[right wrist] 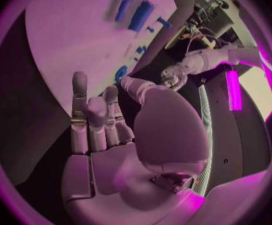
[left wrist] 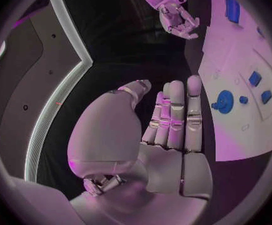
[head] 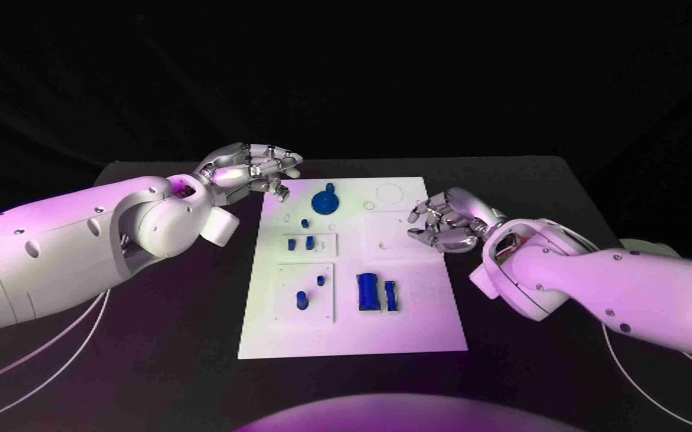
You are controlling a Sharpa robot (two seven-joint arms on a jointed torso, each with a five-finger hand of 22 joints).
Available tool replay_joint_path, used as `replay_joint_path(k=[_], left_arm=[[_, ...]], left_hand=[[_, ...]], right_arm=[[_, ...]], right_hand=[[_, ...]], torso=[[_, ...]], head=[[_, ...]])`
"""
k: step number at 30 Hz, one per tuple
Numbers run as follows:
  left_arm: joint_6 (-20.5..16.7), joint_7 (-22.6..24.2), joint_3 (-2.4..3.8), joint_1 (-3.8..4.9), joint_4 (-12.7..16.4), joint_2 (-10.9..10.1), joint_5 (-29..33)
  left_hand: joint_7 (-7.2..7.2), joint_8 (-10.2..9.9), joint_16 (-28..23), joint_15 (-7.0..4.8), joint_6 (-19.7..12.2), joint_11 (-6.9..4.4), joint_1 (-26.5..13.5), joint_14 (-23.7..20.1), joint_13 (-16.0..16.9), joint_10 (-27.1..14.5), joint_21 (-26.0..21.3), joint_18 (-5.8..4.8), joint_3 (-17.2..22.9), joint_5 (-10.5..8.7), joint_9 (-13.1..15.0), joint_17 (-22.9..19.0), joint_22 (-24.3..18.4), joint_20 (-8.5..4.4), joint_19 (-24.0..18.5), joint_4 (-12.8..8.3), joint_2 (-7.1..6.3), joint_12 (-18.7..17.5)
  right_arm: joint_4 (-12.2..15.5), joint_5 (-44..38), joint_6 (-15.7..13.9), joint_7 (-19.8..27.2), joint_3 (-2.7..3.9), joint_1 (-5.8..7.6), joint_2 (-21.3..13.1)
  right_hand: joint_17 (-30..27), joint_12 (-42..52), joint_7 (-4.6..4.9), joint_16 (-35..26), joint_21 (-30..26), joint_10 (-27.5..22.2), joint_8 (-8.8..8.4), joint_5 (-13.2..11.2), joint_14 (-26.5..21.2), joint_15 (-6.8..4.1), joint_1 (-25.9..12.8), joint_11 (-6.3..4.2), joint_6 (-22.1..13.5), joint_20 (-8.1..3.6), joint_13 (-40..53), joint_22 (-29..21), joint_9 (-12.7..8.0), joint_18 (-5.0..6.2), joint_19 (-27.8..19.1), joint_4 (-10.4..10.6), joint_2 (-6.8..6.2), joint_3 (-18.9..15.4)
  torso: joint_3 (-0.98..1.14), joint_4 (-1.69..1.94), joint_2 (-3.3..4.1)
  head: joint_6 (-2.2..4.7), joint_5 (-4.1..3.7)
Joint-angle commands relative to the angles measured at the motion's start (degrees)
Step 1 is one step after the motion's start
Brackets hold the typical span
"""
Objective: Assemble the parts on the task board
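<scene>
Blurring small blue parts [head: 369,293] on the task board [head: 418,327]

Both arms reach inward; the left hand [head: 248,168] and right hand [head: 446,220] hang empty, fingers loosely apart.

A flat white rectangular task board [head: 418,327] lies mid-counter, carrying small blue parts: a round knobbed piece [head: 326,199] at its far left, two small pegs [head: 299,244] nearer, two more pegs, and two upright blocks [head: 376,294] near centre.
</scene>
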Motion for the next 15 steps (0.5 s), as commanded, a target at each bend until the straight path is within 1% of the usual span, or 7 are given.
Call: replay_joint_path(k=[1,5,6,9,11,13,15], left_arm=[[-7.97,6.10,0.03,-0.47,-0.92,0.97,3.77],[-12.32,10.09,0.05,-1.22,-3.02,2.74,7.33],[-13.33,11.09,0.06,-1.44,-3.61,3.24,8.34],[-15.55,13.37,0.08,-1.92,-5.47,4.75,10.76],[-16.77,14.78,0.10,-2.29,-7.08,5.97,12.21],[-17.38,15.75,0.13,-2.66,-8.48,6.95,13.32],[-18.05,16.81,0.18,-3.14,-10.50,8.34,14.37]], left_hand=[[0.70,0.23,-5.07,1.21,0.08,0.87,-0.51,-4.95,-1.13,-1.68,-4.45,0.07,0.56,-1.43,-0.48,-2.50,-2.89,0.97,-3.27,0.36,-0.07,-2.09],[1.37,-0.74,-15.55,3.33,0.48,2.27,0.04,-10.48,-3.31,-2.17,-12.71,-0.04,1.05,-3.21,-1.66,-7.45,-10.40,2.97,-9.65,0.58,-0.07,-5.70],[1.27,-1.42,-20.24,4.60,0.46,2.74,0.24,-12.36,-3.81,-2.17,-16.23,-0.08,1.38,-4.05,-2.15,-9.38,-13.89,3.66,-13.41,0.76,-0.11,-7.54],[1.36,-2.69,-29.16,5.87,1.13,2.87,0.68,-14.98,-3.94,-2.31,-16.89,-0.14,1.98,-5.26,-3.03,-12.60,-21.55,5.71,-19.85,0.93,-0.07,-12.01],[1.25,-3.82,-33.42,6.51,1.43,2.77,0.71,-15.30,-3.90,-2.01,-16.82,0.29,1.66,-6.78,-3.70,-14.06,-26.08,6.88,-22.30,1.05,0.05,-14.74],[1.03,-4.89,-37.04,6.69,1.67,2.57,0.58,-15.70,-3.91,-1.83,-16.79,0.64,0.78,-8.43,-4.42,-15.38,-30.08,7.46,-23.68,1.29,0.36,-17.29],[1.20,-5.15,-38.15,6.73,2.03,2.76,0.61,-15.53,-3.90,-1.32,-16.73,0.69,0.42,-9.08,-4.65,-15.78,-31.46,7.52,-23.65,1.39,0.67,-18.07]], right_arm=[[-6.57,25.47,3.66,18.94,0.29,1.45,2.25],[-15.99,36.65,8.71,25.25,0.84,2.50,6.56],[-18.25,38.47,9.86,26.43,0.94,2.63,7.70],[-23.50,42.10,12.69,28.82,1.13,2.79,10.41],[-26.76,43.76,14.46,30.18,1.24,2.81,12.16],[-29.16,44.62,15.80,31.05,1.31,2.81,13.50],[-31.85,45.34,17.21,31.85,1.38,2.77,15.06]], right_hand=[[-8.91,-8.61,1.30,-12.87,-5.32,-3.64,0.58,-0.08,-6.91,1.59,1.01,1.35,-0.79,1.47,-7.82,-4.15,-0.70,0.56,-4.14,-2.19,0.22,1.98],[-14.46,-19.53,2.82,-26.32,-11.77,-4.54,0.66,-0.20,-12.24,4.45,0.30,3.72,-1.46,3.87,-19.45,-9.93,-2.07,0.27,-9.31,-4.55,1.21,3.75],[-16.97,-23.64,3.30,-31.30,-14.50,-4.56,0.54,-0.44,-14.54,5.80,-0.30,4.70,-1.46,5.16,-24.08,-12.64,-2.81,0.09,-11.57,-5.31,1.72,4.29],[-20.84,-30.10,4.25,-38.71,-17.52,-2.77,-0.02,-0.21,-15.68,7.34,-1.68,5.61,-2.01,7.51,-32.76,-18.51,-4.96,0.87,-13.40,-7.57,2.24,3.62],[-22.23,-32.27,4.51,-41.24,-17.48,-1.86,-0.13,0.05,-15.66,7.71,-2.19,5.90,-2.02,8.20,-35.96,-21.33,-6.06,1.07,-14.30,-8.37,3.11,3.11],[-23.09,-33.61,4.58,-42.80,-17.49,-1.19,-0.16,-0.04,-15.30,7.91,-2.76,6.08,-1.96,8.47,-38.10,-23.45,-6.92,1.12,-14.57,-8.83,3.50,2.38],[-24.11,-35.23,4.60,-44.68,-17.42,-0.24,-0.20,0.17,-14.69,7.98,-3.22,6.31,-1.89,8.73,-40.73,-26.36,-8.15,1.11,-14.68,-9.52,4.11,1.49]], torso=[[-0.36,-0.09,-1.16],[-0.33,-0.03,-1.97],[-0.35,-0.04,-2.07],[-0.29,0.13,-2.66],[-0.21,0.36,-3.00],[-0.09,0.44,-3.18],[0.04,0.51,-3.36]], head=[[2.15,-0.03],[4.21,0.03],[4.84,0.09],[5.92,0.20],[6.55,0.29],[7.77,0.62],[8.71,0.84]])
